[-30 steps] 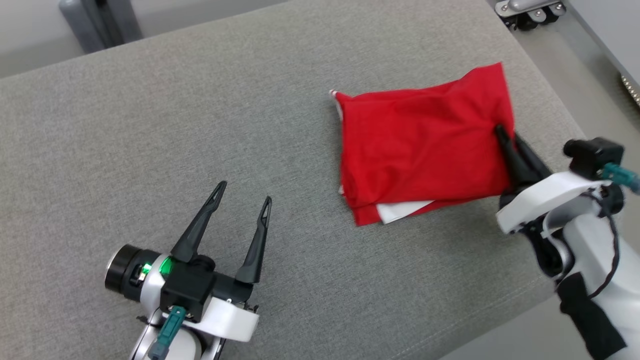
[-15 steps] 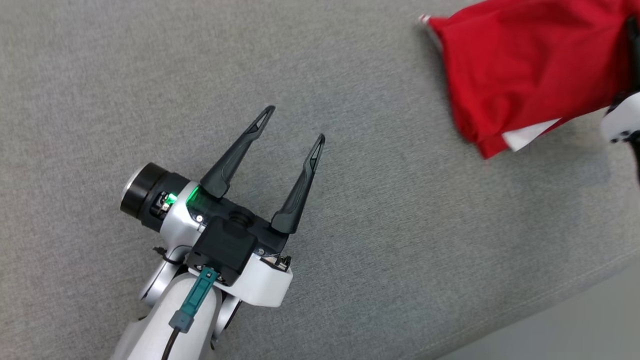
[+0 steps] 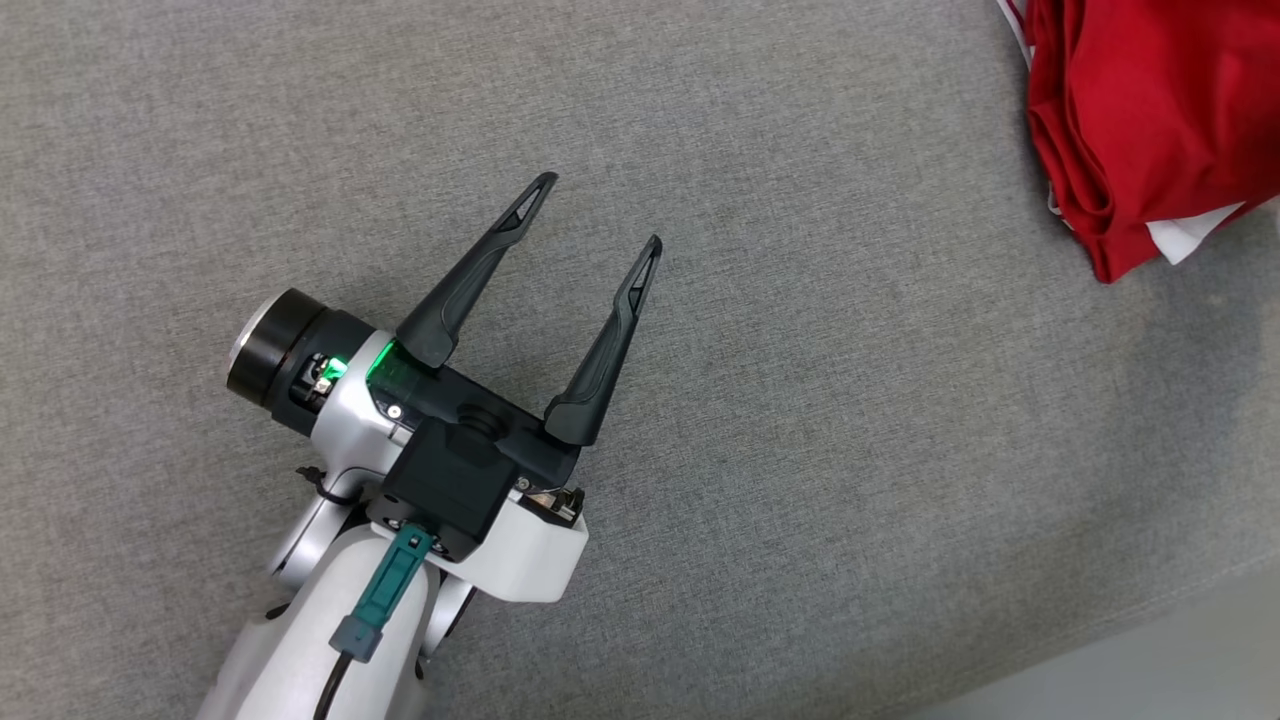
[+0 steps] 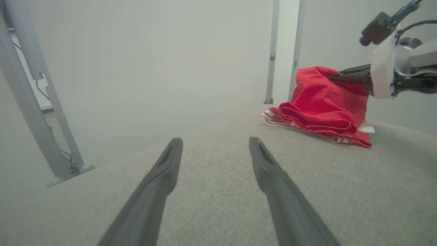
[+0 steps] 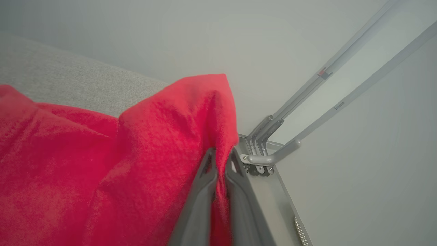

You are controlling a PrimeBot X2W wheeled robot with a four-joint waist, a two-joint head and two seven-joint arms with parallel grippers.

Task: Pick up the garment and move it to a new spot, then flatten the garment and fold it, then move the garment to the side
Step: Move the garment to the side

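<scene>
TIGHT HOLD AT THE EDGE: Your right tool (image 4: 336, 77) is clamped on an upper fold of the red cloth garment (image 3: 1150, 110), its two dark fingers pressed together with fabric between them, near the right edge of the grey fabric-covered bench (image 3: 800, 400). The pinched part rises in a peak. The lower folds and a white striped trim (image 4: 275, 119) rest on the bench top. Your left tool (image 3: 600, 209) hovers low over the bare middle of the bench, fingers spread wide and holding nothing, well apart from the garment.

The bundle looks folded, so you are probably on the last step, the move to the side. The danger lies in the grip. It seems to take only the top layers, so a lift or drag could peel them away from the layers beneath and undo the fold. The pinch is also narrow, and the cloth could slide out under its own weight. The garment lies close to the bench's right edge, where a push further that way could tip it off. A grey metal frame (image 5: 269, 150) stands just past that edge and could snag the fabric.
</scene>
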